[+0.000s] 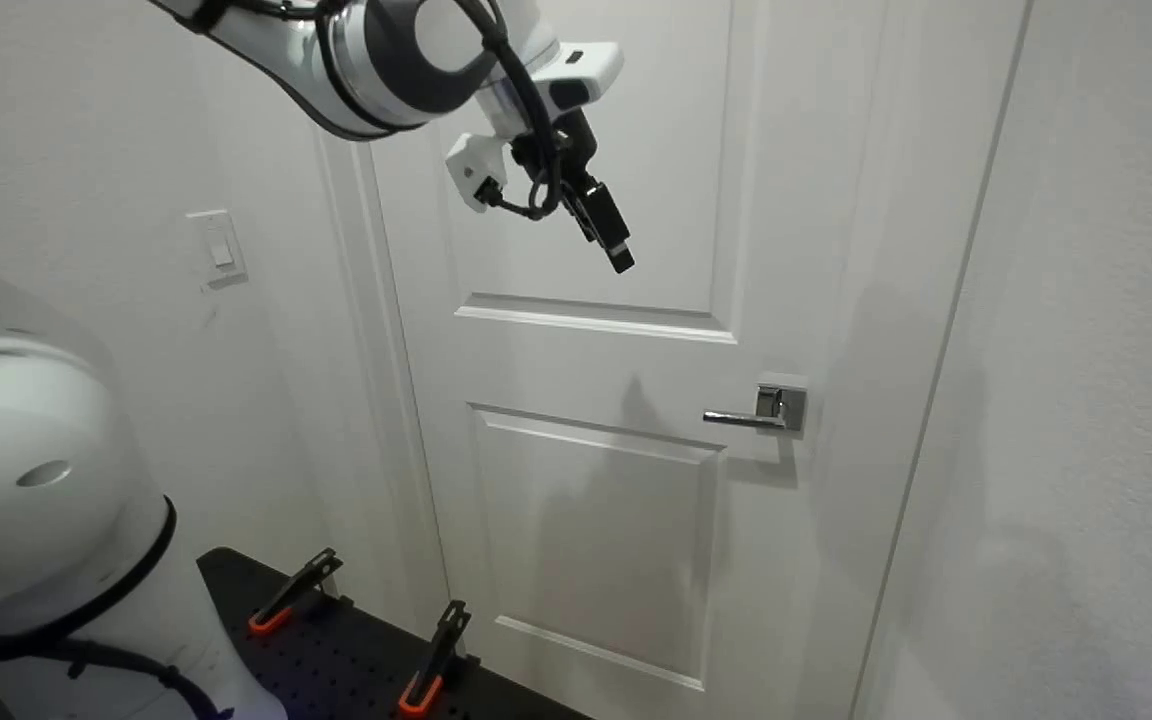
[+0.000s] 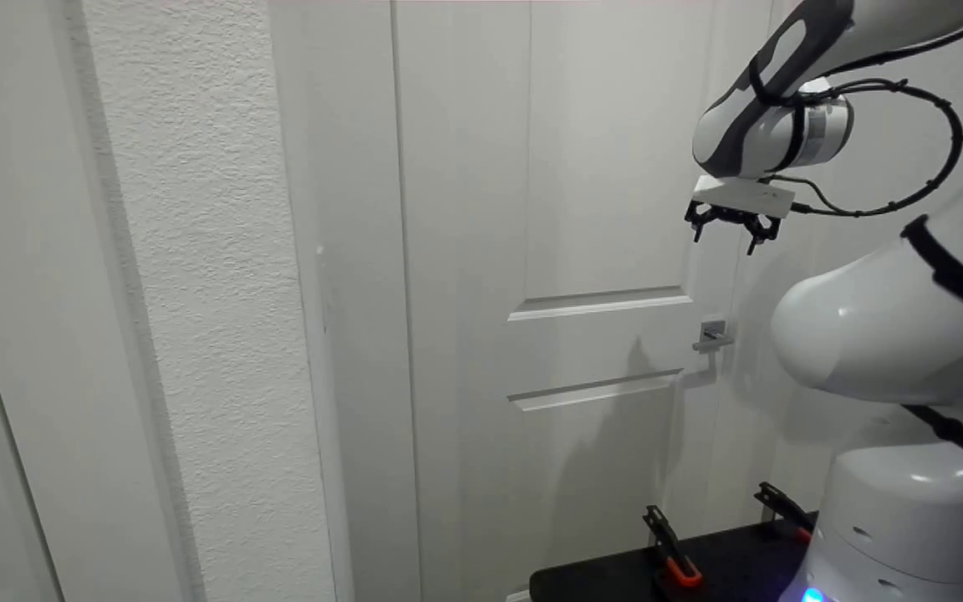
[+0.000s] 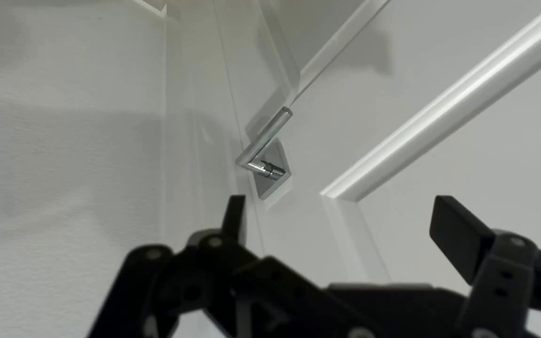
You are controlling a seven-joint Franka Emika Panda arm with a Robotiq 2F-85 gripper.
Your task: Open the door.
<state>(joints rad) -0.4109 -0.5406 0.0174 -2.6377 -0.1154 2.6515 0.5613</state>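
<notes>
The white paneled door (image 1: 596, 370) stands closed in its frame and also fills the middle of an exterior view (image 2: 598, 347). Its silver lever handle (image 1: 744, 418) lies level on a square plate; the wrist view shows the lever (image 3: 265, 136) ahead of the jaws, left of centre. My gripper (image 1: 621, 262) hangs in front of the upper panel, higher than the handle and apart from it. Its fingers are spread wide in an exterior view (image 2: 724, 243). From the wrist, the gripper (image 3: 340, 197) is open, with only door surface visible between the fingertips.
The arm's base stands by a black perforated table (image 1: 361, 640) in front of the door. Two orange-tipped clamps (image 1: 431, 660) stick up from its edge. A light switch (image 1: 221, 247) is on the side wall. Another wall (image 1: 1116, 400) meets the door frame on the handle side.
</notes>
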